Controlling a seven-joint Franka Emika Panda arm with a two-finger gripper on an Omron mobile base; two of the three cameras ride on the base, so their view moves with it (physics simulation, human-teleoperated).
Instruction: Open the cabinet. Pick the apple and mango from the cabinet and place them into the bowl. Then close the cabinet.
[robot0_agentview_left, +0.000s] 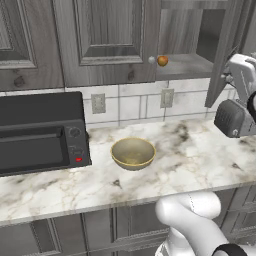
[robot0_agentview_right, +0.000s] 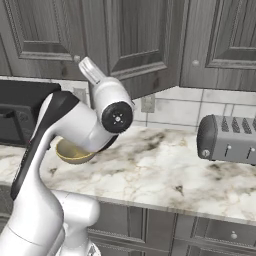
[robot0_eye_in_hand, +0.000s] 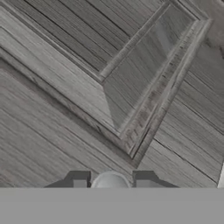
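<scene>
Bowl (robot0_agentview_left: 132, 152) on worktop (robot0_agentview_left: 200, 160) near its middle, microwave (robot0_agentview_left: 42, 132) to its left at the back wall. Toaster (robot0_agentview_right: 227, 137) toward the right end. Cabinet (robot0_agentview_left: 105, 40) above; apple (robot0_agentview_left: 162, 61) on its shelf, at the front edge, behind the open right door.

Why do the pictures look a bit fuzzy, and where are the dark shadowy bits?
Left base view: soft all over; the open cabinet is dark inside above the apple, and the bowl casts a faint shadow on the counter. Right base view: the toaster has a dark smudge beneath it. Hand view: door grain smears into stripes, and the knob between the claw tips is blurry.
</scene>
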